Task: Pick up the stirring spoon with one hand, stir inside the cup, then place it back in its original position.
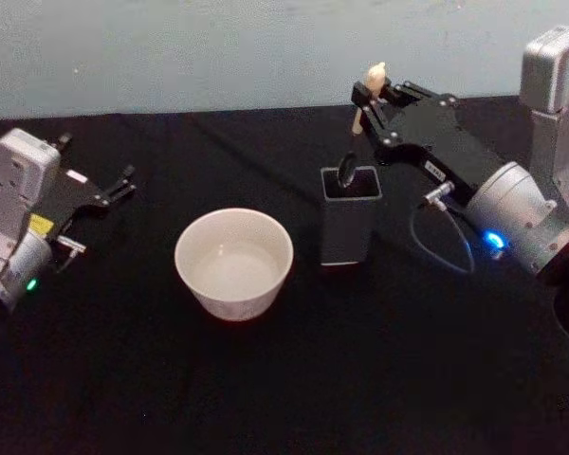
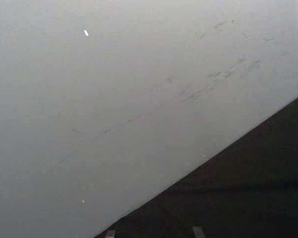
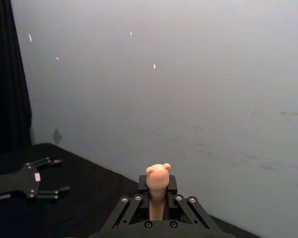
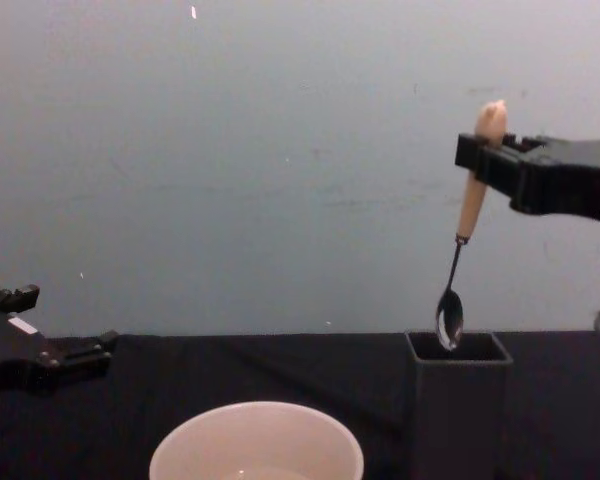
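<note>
My right gripper (image 1: 368, 95) is dull black, like hard plastic. The wrist (image 1: 512, 204) behind it is smooth silver-grey metal. The stirring spoon (image 4: 471, 205) has a smooth pale handle with no shine, and a thin, shiny metal stem and bowl. The cup (image 1: 229, 301) is smooth and a bit glossy. The holder (image 1: 348, 232) is dull dark grey. The table (image 1: 266, 398) wears matt black cloth. The far wall (image 4: 230, 150) is smooth with faint scuffs.

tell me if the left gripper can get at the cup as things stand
Probably yes. The left gripper sits open at the left, with only bare black cloth between it and the cup. The right gripper holds the stirring spoon over the holder, beyond the cup.
</note>
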You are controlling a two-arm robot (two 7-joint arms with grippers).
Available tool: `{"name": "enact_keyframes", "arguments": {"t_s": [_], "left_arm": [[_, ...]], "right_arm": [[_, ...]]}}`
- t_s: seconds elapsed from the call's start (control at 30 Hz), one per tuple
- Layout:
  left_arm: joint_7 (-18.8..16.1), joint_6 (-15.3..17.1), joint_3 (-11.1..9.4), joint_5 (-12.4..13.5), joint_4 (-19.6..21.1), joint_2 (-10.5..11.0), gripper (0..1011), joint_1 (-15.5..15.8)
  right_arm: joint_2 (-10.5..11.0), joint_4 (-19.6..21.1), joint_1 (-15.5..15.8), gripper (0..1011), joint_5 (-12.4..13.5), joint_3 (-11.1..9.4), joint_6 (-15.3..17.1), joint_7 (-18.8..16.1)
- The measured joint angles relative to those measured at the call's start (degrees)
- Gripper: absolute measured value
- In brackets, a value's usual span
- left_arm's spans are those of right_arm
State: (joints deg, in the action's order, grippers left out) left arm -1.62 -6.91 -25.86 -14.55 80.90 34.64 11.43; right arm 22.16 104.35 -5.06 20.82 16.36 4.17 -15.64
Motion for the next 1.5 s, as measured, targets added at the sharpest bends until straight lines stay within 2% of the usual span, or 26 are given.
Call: {"name": "enact_keyframes", "arguments": {"t_s": [0.4, 0.73, 1.1, 1.5], "left_arm": [[0.0, 0.0, 0.0, 0.0, 0.0, 0.0, 1001, 0.0], [0.0, 0.0, 0.0, 0.0, 0.0, 0.0, 1001, 0.0], [0.0, 0.0, 0.0, 0.0, 0.0, 0.0, 1001, 0.0], [0.0, 0.0, 0.0, 0.0, 0.0, 0.0, 1001, 0.0]], "right_arm": [[-1.4, -2.5, 0.3, 204, -3.2, 0.7, 1.3, 0.7], [-2.9, -4.5, 0.5, 204, -4.6, 1.3, 5.2, 1.7], [-4.4, -7.2, 0.3, 204, -7.8, 2.2, 6.2, 2.4], [-4.4, -7.2, 0.2, 204, -7.8, 2.2, 6.2, 2.4]]}}
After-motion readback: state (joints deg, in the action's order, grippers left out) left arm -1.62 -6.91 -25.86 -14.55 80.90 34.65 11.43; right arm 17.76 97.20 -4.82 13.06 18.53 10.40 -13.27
